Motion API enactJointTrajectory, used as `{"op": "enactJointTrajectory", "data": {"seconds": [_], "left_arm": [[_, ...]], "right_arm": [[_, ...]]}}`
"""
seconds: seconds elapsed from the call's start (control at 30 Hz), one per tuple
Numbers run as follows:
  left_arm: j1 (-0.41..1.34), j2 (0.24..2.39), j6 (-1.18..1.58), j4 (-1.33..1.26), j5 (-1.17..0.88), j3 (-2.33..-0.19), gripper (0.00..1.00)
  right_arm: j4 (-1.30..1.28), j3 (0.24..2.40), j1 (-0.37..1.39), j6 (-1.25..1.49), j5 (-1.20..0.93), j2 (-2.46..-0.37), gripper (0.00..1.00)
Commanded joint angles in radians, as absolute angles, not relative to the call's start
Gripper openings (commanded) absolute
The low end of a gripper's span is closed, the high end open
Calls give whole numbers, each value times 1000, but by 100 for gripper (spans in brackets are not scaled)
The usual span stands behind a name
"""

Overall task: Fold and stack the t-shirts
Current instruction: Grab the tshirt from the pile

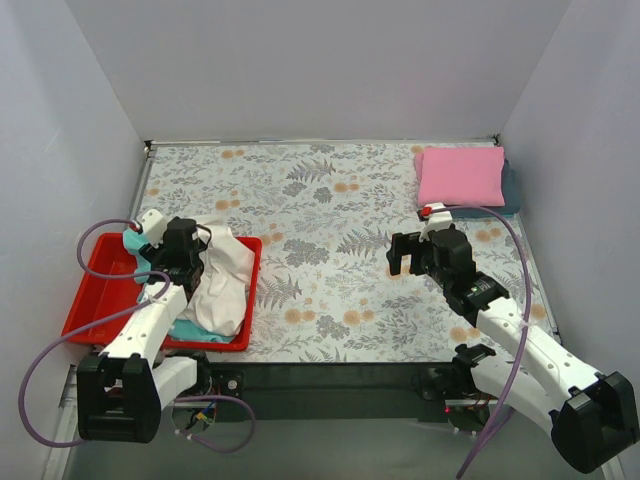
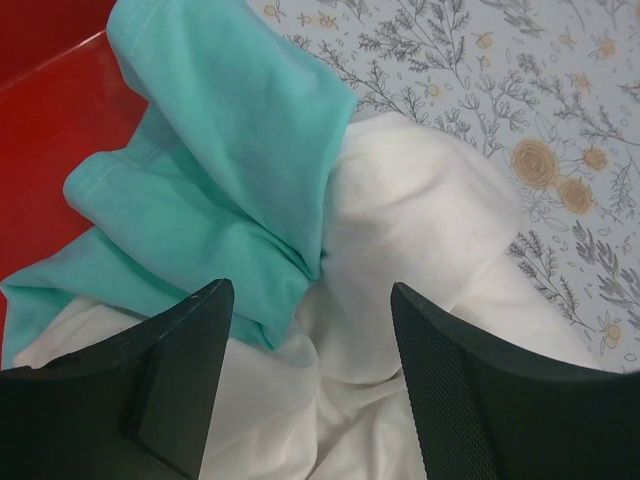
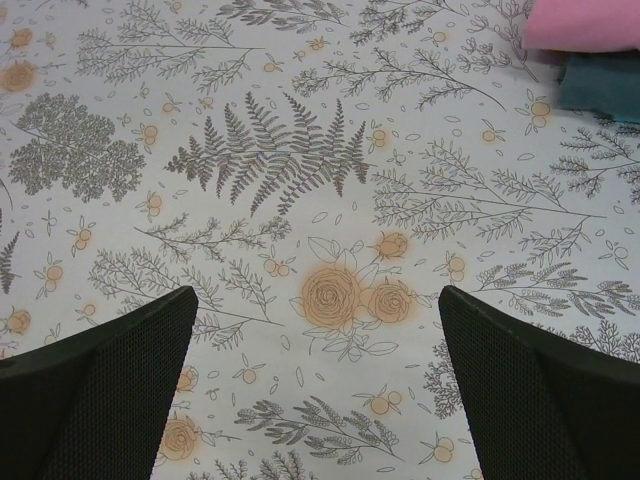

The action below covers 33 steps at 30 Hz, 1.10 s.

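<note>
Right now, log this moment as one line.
left gripper open over white shirt | right gripper open, empty | pink shirt folded

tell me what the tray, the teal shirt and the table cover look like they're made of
Tray: probably hard plastic, glossy red, with smooth, rigid walls that show a slight sheen.
Teal shirt: soft knit cloth, matte, lying in loose folds with a stitched hem.
Table cover: a flat matte sheet printed with a floral pattern. It could be cloth or vinyl, and the views don't show which.
</note>
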State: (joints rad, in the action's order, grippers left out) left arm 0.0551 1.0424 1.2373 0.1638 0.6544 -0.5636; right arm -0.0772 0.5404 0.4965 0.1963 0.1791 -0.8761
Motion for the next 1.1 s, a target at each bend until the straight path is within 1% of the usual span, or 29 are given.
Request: {"op": "enactJointTrajectory", "data": {"seconds": [0.0,0.13,0.27,0.57,0.63,0.87,0.9,0.97,1.0,1.07], "left_arm": [[40,1068,1235,173,634,-564,58],[29,1104,1235,189,630,-580,54],[29,1097,1238,202,618,-574,54],[28,1192,1249,247,655,-610,53],[28,1190,1250,249,664,-609,50],[23,1180,1246,236,680,-609,33],[20,1180,1246,235,678,-607,28],[20,1180,1246,233,684,-609,24],[18,1175,1244,232,686,-609,19],[15,1170,1243,227,692,-609,13]], "right_arm": [[-26,538,491,209,161,-873,98],[-22,537,491,213,152,-870,98],[-20,537,491,215,134,-885,98],[-17,535,491,219,118,-896,97],[-17,534,491,219,123,-893,97],[-17,532,491,218,126,-897,97],[-17,532,491,218,126,-899,97],[-17,532,491,218,126,-897,97],[-17,531,491,216,127,-897,97],[-17,531,491,216,127,-896,97]]}}
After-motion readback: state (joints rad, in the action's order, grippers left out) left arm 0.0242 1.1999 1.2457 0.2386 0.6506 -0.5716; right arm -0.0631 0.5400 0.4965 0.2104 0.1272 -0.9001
